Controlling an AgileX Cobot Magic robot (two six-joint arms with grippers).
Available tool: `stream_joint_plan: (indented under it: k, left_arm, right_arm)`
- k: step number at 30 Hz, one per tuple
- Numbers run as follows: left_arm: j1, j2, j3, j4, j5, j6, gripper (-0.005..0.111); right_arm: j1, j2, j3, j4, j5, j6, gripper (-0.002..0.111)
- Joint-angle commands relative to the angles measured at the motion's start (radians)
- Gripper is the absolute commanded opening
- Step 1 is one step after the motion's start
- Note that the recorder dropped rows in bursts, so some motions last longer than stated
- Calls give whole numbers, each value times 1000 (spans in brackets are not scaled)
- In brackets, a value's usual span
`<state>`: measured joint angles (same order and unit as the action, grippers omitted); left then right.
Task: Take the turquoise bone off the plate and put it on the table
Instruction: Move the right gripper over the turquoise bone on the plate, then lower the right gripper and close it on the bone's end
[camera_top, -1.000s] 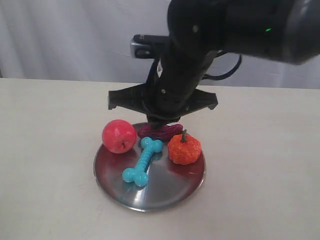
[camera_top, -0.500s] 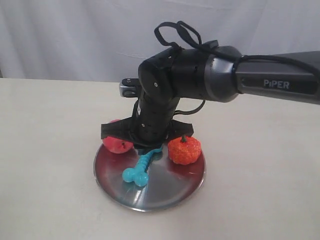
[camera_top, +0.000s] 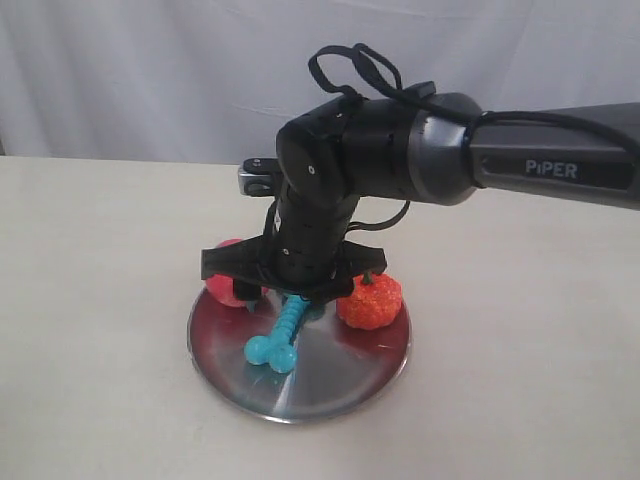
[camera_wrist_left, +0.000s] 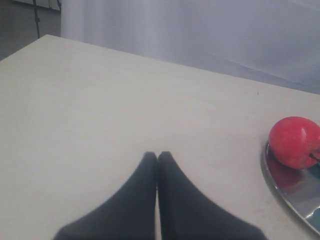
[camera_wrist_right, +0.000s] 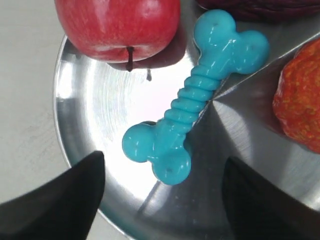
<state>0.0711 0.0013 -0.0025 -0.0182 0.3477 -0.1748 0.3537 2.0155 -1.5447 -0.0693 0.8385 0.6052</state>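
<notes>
Wide open on the right gripper, just below centre frame in the exterior view, dark fingers still above the bone without touching it. Lying flat on the plate at lower centre, slanting down-left from under the gripper, with an apple peeking out at its left, a pumpkin at its right and table beyond the rim. Pinched shut on the left gripper, tips together above the table, nothing between them, apple and plate rim off to one side in its wrist view.
</notes>
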Motion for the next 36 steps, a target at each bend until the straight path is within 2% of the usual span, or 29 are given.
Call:
stream_joint_plan:
  k: [1,16,36]
  left_arm:
    - [-5,-1,3,-3,-5,-2,0]
    - [-5,-1,3,-3,-5,-2,0]
    - [-5,-1,3,-3,-5,-2,0]
  right_arm:
    - [-1,2,-7,4,-10,9,64]
    - [-1,84,-7,-205,-106,246,64]
    - [-3,188,-7,-281,-202,321,64]
